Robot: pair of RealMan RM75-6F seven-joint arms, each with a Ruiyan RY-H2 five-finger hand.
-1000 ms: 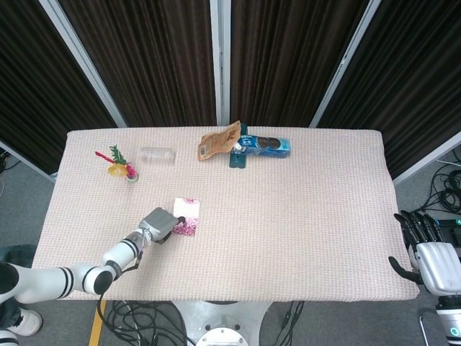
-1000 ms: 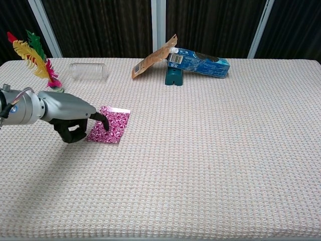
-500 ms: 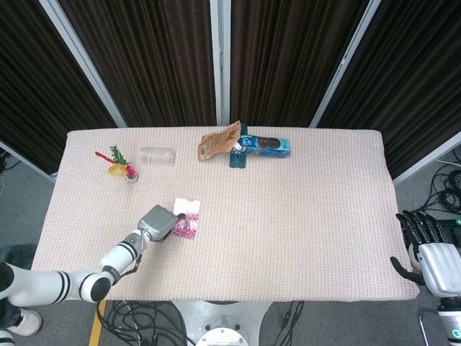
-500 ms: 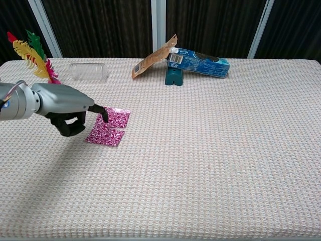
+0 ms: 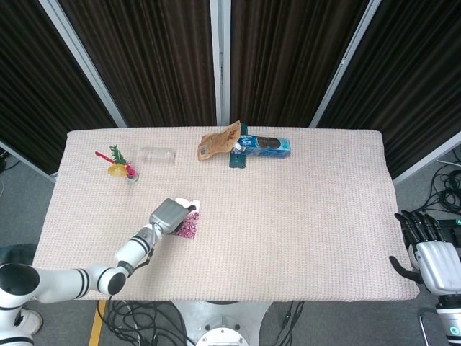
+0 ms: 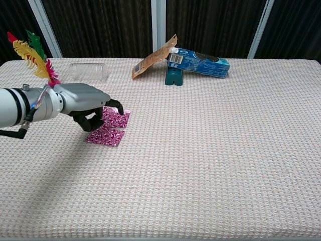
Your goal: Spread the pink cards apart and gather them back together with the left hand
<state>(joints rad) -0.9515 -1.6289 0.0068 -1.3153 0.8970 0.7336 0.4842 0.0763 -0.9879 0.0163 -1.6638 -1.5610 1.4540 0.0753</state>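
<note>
Two pink patterned cards lie on the woven tablecloth left of centre, partly fanned: a far card [image 6: 118, 119] and a near card [image 6: 106, 136], its far edge showing, with a thin gap to the first at the right. In the head view the pink cards [image 5: 189, 227] show beside my left hand [image 5: 170, 214]. My left hand [image 6: 90, 103] hovers low over the far card's left part, dark fingers [image 6: 93, 119] curled down onto or just above it; contact is unclear. It holds nothing. My right hand [image 5: 423, 249] hangs off the table's front right corner, fingers apart and empty.
A feather shuttlecock [image 6: 35, 57] and a clear lying bottle [image 6: 88, 71] are at the back left. A brown pouch [image 6: 153, 61] leans on a blue box [image 6: 200, 61] with a teal stand [image 6: 174, 76] at the back centre.
My left hand moved away from me and to the right, onto the cards. The near card slid slightly toward me, so the stack now shows as two offset cards.
</note>
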